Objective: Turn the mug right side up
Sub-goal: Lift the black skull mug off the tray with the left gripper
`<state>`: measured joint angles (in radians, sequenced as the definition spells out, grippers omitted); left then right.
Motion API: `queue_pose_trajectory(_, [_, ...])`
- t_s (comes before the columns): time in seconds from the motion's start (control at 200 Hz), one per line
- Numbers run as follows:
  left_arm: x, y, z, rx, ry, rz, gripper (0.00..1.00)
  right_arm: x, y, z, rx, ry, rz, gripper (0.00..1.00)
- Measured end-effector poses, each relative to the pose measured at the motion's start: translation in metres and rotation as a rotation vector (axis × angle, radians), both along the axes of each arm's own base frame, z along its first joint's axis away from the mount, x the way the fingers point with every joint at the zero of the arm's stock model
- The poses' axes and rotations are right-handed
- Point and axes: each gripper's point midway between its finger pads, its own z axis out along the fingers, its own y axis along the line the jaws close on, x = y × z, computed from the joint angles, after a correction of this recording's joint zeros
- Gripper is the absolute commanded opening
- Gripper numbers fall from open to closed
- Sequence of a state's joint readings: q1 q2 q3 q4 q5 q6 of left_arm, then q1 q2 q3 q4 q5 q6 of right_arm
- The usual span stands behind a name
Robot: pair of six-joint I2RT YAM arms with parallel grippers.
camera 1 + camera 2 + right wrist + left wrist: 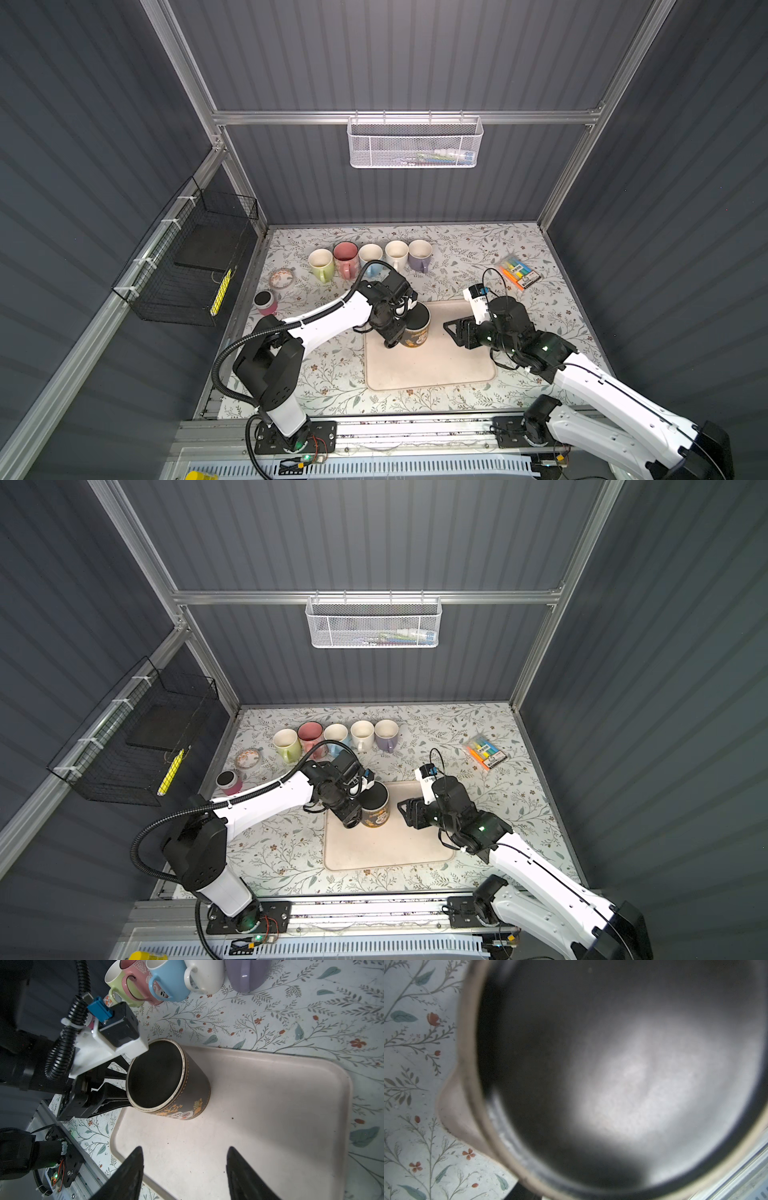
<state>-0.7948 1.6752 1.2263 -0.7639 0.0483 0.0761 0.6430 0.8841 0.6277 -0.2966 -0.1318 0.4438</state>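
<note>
On the counter [457, 266], directly below the right claw [185, 1149], lies a beige tray [436, 365]. The right claw hovers over the tray with its fingers spread wide and nothing between them. The left claw [122, 1089] reaches the dark mug; its fingertips pass behind the mug [166, 1080] and are still closing. The dark mug stands upside down on the tray at the left claw's fingertips, apart from the right claw.
</note>
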Motion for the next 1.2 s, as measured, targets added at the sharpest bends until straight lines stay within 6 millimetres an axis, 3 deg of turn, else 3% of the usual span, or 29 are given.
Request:
queue_pose_trajectory(0.38, [0.004,-0.013,-0.003,0.037,-0.066,-0.025,0.31,-0.002,-0.004,0.001,0.008,-0.015,-0.007,0.63])
queue_pose_trajectory(0.826, [0.009,-0.02,-0.004,0.033,-0.124,-0.011,0.0,-0.002,-0.006,0.0,0.01,-0.017,-0.012,0.63])
queue_pose_trajectory(1.196, [0.007,-0.021,-0.003,0.034,-0.166,0.003,0.0,-0.001,-0.008,0.001,0.016,-0.015,-0.02,0.64])
